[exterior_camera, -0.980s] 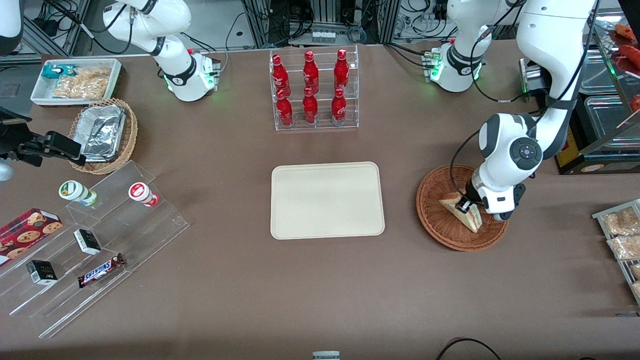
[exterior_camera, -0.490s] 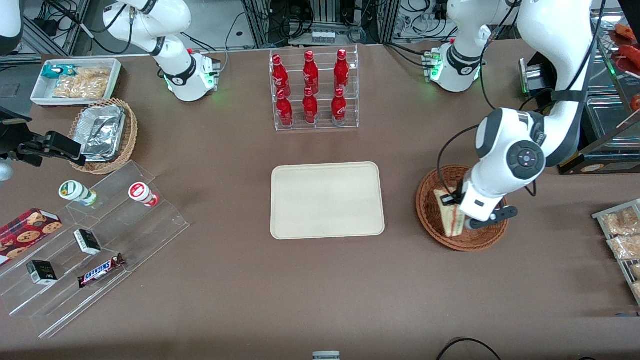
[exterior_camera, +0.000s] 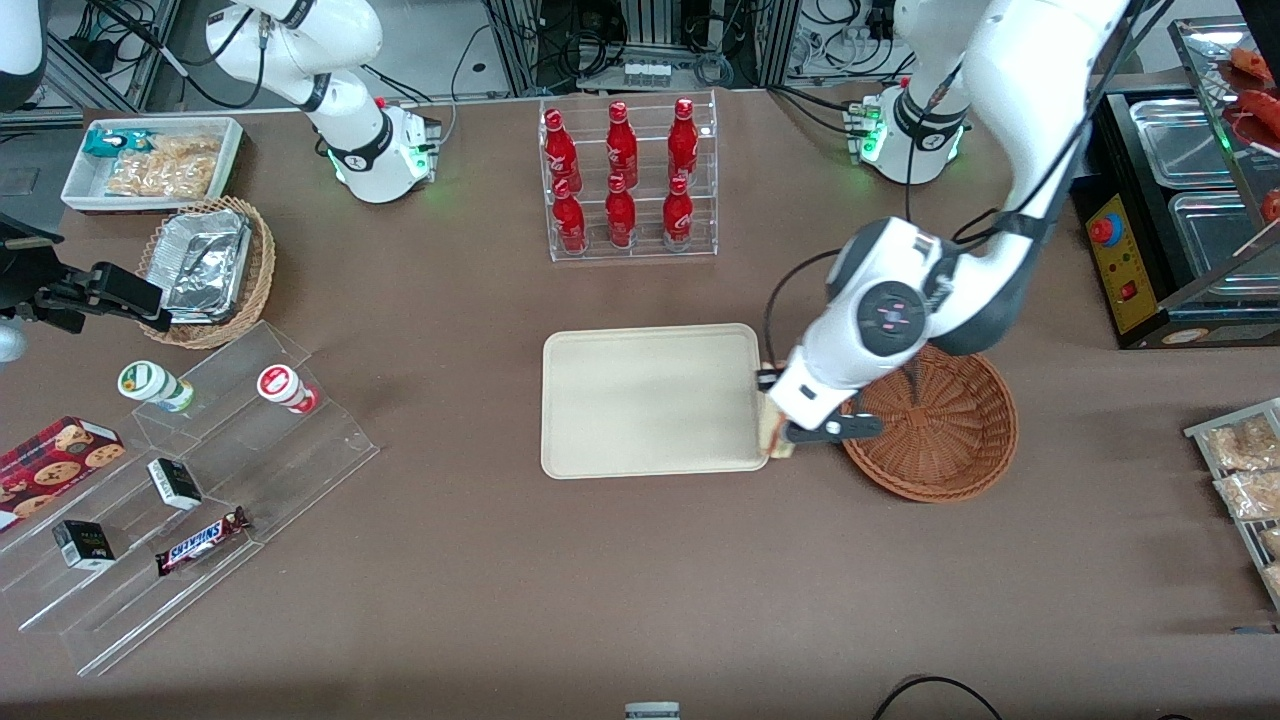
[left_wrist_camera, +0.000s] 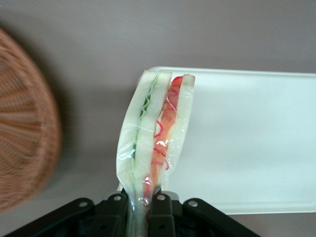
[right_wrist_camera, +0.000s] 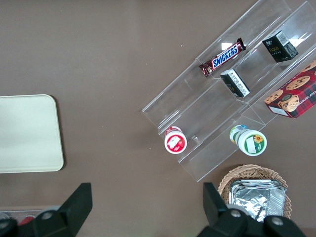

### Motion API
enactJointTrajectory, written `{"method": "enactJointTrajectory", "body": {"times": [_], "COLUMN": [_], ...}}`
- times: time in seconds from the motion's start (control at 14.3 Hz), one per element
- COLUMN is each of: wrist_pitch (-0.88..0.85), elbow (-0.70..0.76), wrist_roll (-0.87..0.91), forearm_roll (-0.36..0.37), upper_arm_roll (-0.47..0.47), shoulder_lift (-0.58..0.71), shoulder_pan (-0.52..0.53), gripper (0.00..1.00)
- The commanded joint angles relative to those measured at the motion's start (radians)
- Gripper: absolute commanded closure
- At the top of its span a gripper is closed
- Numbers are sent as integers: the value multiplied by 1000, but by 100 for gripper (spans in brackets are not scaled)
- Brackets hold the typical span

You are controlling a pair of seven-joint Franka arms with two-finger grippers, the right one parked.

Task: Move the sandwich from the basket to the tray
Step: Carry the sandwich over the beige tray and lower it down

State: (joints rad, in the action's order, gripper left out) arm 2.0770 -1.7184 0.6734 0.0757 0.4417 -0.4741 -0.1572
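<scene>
the sandwich (left_wrist_camera: 157, 138) is clamped by its narrow end between the closed fingers (left_wrist_camera: 159, 212) of the gripper (exterior_camera: 775, 425), with its cut edge and pink-red filling turned toward the wrist camera. it is held in the air above the rim of the tray (exterior_camera: 650, 400), at the tray's end toward the working arm, in the gap between the tray and the basket (exterior_camera: 935, 415). in the front view only a pale sliver of the sandwich (exterior_camera: 771, 432) is seen beneath the wrist, at about 9 o'clock from the basket's centre. nothing is seen lying in the basket, and the tray's flat bed is bare. a clear rack of red bottles (exterior_camera: 628, 180) is stood on the surface at 12 o'clock from the tray, farther from the front camera.
</scene>
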Motion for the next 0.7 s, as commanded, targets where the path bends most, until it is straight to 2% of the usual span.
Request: {"method": "enactJointTrajectory", "body": {"times": [0.0,0.07,0.35,0.63], "wrist_pitch": [-40,-40,-38,-26], "elbow": [175,206,330,349], "wrist_roll": [206,260,378,475], "forearm_roll": [146,183,193,223], "upper_arm_roll": [2,2,-1,-3], "shoulder_lift": [-142,-177,-300,-343], "shoulder_pan": [-111,-145,-246,-304], "gripper": [100,100,100,99]}}
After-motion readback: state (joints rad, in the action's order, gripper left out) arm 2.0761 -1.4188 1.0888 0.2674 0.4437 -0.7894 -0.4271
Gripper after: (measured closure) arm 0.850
